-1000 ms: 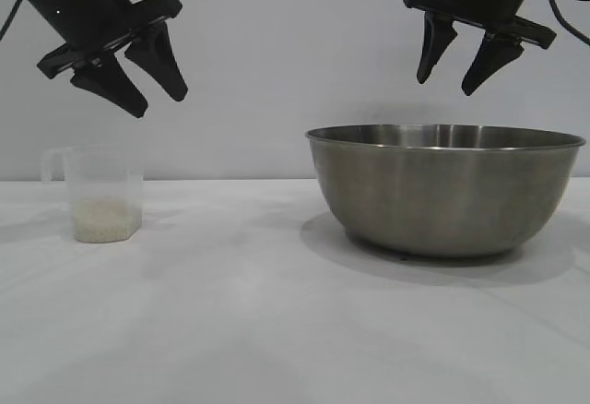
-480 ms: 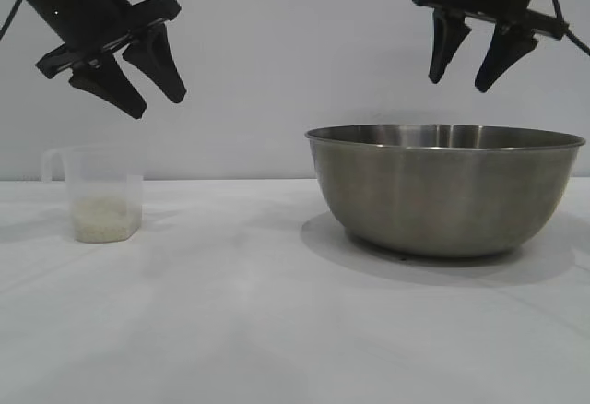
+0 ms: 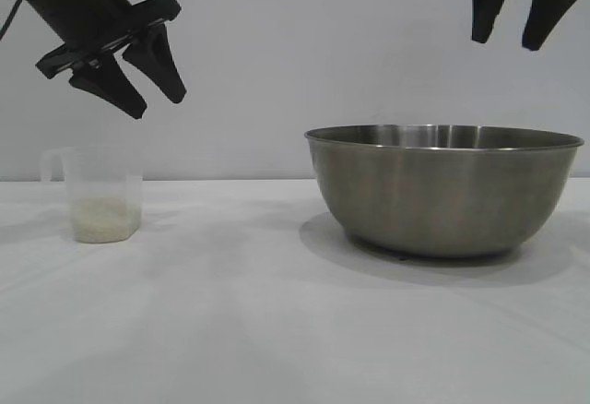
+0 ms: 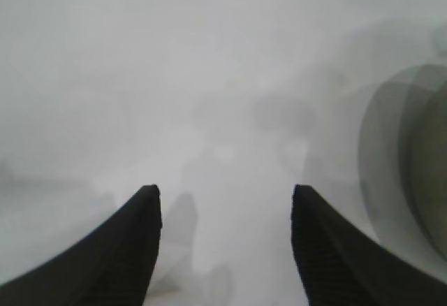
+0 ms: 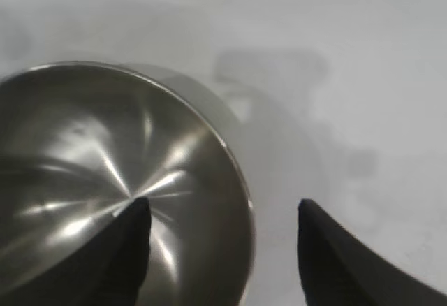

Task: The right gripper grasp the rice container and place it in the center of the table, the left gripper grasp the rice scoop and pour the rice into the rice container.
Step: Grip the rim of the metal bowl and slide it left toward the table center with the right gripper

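The rice container [image 3: 444,187], a large steel bowl, stands on the white table [image 3: 240,330] at the right; its empty inside [image 5: 105,180] shows in the right wrist view. High above its right part hangs my right gripper [image 3: 508,42], open and holding nothing, with the bowl's rim under the gap between its fingers. The rice scoop [image 3: 97,192], a clear plastic cup with a handle, stands at the left with a low layer of rice [image 3: 105,218] in it. My left gripper [image 3: 157,101] hovers above the scoop, open and empty. The left wrist view shows only bare table between its fingertips [image 4: 225,193].
A plain pale wall rises behind the table. A wide stretch of bare tabletop lies between the scoop and the bowl and in front of both. A blurred edge of the bowl [image 4: 426,166] appears at the side of the left wrist view.
My right gripper has risen and shifted to the right, away from the bowl's middle toward its right rim. The left gripper, scoop and bowl have stayed put.
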`<state>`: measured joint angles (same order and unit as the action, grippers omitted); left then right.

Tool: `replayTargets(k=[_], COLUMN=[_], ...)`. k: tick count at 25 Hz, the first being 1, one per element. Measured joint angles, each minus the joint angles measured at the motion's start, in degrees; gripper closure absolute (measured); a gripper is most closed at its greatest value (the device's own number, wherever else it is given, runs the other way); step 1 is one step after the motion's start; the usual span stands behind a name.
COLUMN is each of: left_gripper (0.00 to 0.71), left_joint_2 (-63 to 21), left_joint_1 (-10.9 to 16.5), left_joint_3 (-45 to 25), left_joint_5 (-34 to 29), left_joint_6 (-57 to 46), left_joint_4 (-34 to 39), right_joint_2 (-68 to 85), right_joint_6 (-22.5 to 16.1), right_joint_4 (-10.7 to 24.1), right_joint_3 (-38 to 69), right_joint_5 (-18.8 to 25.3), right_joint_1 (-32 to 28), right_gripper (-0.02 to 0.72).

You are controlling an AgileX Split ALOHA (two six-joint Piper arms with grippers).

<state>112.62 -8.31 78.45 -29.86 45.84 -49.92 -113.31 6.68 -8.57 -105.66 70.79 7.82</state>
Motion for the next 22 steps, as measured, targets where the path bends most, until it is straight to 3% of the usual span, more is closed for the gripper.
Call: replayTargets(k=[5, 11, 22], left_gripper=[0.312, 0.312, 0.312], left_joint_2=[0.0, 0.0, 0.0], left_joint_1=[0.0, 0.0, 0.0], left_joint_3=[0.0, 0.0, 0.0], left_joint_5=[0.0, 0.0, 0.0], left_joint_6=[-0.1, -0.1, 0.0], left_joint_4=[0.0, 0.0, 0.0], right_joint_2=[0.6, 0.0, -8.2], right_joint_6=[-3.2, -3.7, -3.8], right_joint_4=[0.4, 0.2, -0.6], right_joint_3=[2.0, 8.5, 9.6], right_joint_5=[0.2, 0.2, -1.6], right_joint_1=[0.0, 0.0, 0.0], right_gripper=[0.325, 0.325, 0.325])
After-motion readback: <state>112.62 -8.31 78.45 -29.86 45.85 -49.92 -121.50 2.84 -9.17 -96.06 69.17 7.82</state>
